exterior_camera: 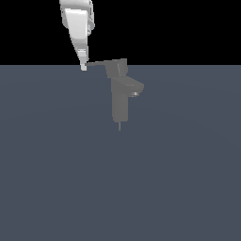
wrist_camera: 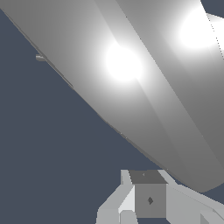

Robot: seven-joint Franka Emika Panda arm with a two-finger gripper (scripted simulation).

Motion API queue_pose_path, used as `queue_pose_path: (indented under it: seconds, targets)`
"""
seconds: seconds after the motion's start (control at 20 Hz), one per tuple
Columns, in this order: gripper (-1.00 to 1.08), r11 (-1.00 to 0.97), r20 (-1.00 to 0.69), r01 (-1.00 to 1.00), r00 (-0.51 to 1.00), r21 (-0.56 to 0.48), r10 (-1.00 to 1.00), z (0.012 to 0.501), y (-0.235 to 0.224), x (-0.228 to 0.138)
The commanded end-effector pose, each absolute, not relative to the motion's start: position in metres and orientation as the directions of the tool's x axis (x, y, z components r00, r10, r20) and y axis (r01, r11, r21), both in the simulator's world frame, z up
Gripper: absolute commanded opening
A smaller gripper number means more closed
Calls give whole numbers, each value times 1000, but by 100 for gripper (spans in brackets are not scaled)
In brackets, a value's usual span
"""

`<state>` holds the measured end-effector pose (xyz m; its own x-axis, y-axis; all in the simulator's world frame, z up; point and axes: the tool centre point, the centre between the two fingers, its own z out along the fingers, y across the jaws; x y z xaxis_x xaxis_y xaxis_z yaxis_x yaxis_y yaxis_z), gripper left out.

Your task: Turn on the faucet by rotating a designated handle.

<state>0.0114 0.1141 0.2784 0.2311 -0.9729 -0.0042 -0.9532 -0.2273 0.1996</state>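
White robot arm descends from the upper edge of the exterior view, tapering downward; gripper points down at its tip; finger spacing is apparently too small to judge.

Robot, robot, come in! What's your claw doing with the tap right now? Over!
Gripper at the far tip of the handle, open or shut unclear. Faucet upright, spout toward the exterior view's right. Nothing in the way.

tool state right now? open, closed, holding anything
Tool: cannot be told whether open or closed; its tip sits at the far end of the handle arm.
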Motion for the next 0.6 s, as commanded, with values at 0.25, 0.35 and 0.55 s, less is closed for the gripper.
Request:
queue_pose_path:
  seconds: [0.25, 0.35, 0.55]
  targets:
    - [-100, -220, -2, -955, 224, 200, -975, 285, 86, -6]
    - [-100, -220, -2, -955, 224, 199, -975, 287, 79, -10]
    - [-100, -220, -3, -955, 224, 199, -975, 290, 66, -20]
